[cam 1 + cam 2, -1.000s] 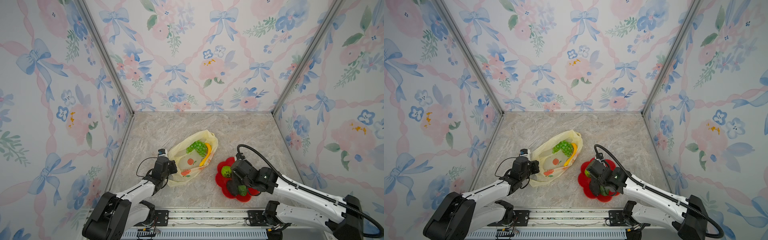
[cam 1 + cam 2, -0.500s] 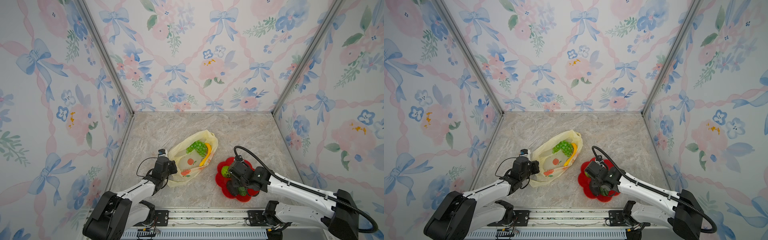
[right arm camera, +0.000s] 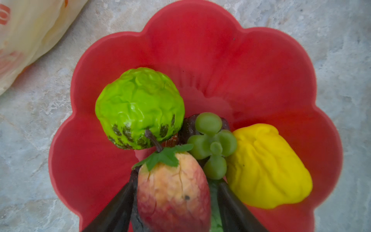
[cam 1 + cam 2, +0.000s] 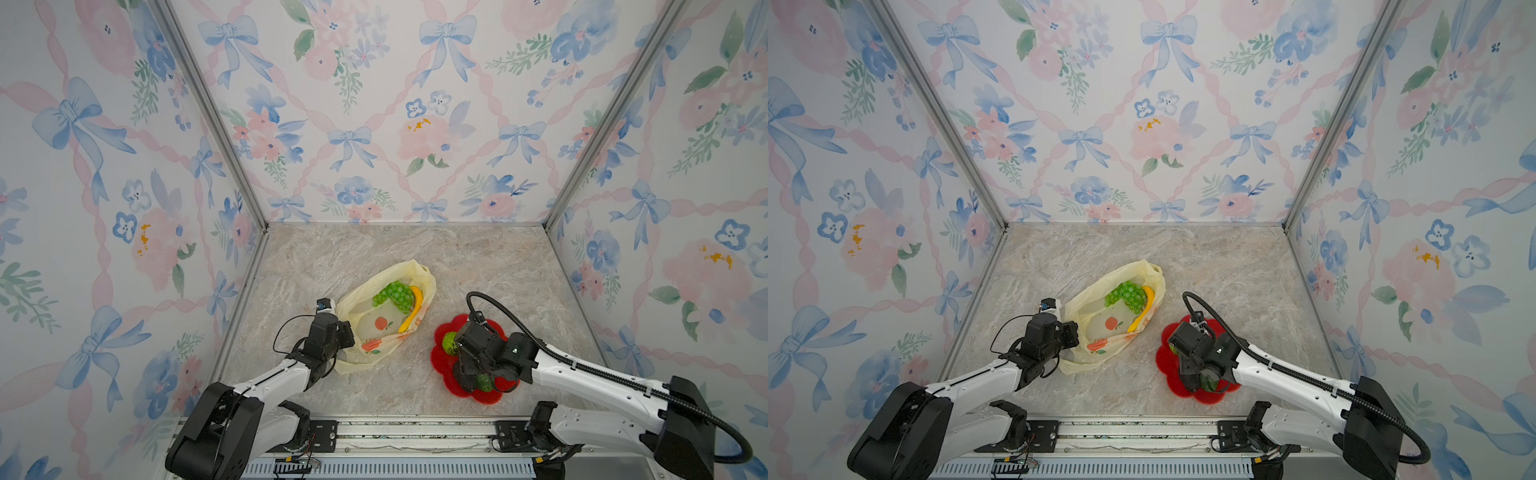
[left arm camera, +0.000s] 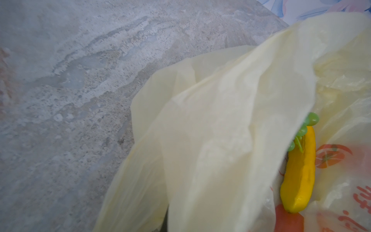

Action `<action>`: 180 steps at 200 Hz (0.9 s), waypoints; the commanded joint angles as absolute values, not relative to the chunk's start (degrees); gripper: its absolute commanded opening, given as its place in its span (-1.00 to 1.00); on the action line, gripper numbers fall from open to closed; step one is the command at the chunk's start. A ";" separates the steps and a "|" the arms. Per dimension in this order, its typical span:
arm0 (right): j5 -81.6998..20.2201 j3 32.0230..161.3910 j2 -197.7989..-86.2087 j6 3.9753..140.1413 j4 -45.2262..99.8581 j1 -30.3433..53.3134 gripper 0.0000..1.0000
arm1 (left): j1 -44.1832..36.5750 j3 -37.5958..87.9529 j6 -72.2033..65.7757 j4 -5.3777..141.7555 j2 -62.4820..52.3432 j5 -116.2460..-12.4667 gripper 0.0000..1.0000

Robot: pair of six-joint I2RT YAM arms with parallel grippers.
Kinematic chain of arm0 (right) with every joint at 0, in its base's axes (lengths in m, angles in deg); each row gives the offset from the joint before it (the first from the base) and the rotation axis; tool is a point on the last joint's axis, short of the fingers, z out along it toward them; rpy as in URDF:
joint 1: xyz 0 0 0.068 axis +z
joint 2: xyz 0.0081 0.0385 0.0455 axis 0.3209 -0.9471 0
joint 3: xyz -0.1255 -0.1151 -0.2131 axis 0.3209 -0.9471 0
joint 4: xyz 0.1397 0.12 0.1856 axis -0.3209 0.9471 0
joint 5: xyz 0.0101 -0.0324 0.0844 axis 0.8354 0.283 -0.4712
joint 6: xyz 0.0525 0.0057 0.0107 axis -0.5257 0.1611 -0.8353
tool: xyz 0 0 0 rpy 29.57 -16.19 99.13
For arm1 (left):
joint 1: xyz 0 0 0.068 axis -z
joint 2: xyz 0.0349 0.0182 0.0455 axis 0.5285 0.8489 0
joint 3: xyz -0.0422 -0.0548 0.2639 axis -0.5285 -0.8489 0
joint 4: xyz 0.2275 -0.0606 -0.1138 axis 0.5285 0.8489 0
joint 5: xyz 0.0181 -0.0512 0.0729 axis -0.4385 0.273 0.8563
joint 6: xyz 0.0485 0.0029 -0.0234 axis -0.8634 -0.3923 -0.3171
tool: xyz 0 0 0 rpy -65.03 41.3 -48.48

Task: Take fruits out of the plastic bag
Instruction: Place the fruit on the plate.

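Observation:
The pale yellow plastic bag [image 4: 361,307] [image 4: 1092,307] lies open at the floor's middle, with a green grape bunch [image 4: 395,295] and a yellow banana [image 4: 413,309] inside. My left gripper [image 4: 347,332] is shut on the bag's near left rim. In the left wrist view the bag's film [image 5: 220,130] hides the jaws. My right gripper [image 3: 177,178] is low over the red plate [image 3: 200,30], its jaws open on either side of a red-yellow fruit [image 3: 172,190]. A gap shows beside one finger. Beside it lie a bumpy green fruit [image 3: 140,108], a yellow lemon [image 3: 267,166], a small green sprig [image 3: 212,144] and a dark avocado [image 3: 188,124].
The red flower-shaped plate [image 4: 442,370] [image 4: 1165,368] sits right of the bag, near the front rail. Flowered walls close the floor in at the left, back and right. A black cable arches above the right wrist.
The right gripper's jaws have spread apart around the red-yellow fruit over the plate, and the wrist shifted slightly. The left arm and the bag have not moved.

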State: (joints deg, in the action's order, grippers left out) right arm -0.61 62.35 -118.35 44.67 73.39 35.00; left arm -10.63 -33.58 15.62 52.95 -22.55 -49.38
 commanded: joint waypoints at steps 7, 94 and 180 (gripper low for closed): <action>1.56 66.75 -117.47 45.42 77.88 34.80 0.41 | -11.06 -33.26 14.07 53.49 -22.43 -49.27 -0.93; 3.39 86.59 -130.72 52.85 73.95 36.21 0.35 | -7.74 -32.56 11.93 55.50 -25.47 -45.20 -0.93; -3.84 111.03 -160.03 59.01 75.19 29.81 0.09 | -3.36 -31.17 10.56 59.01 -28.74 -38.79 -0.94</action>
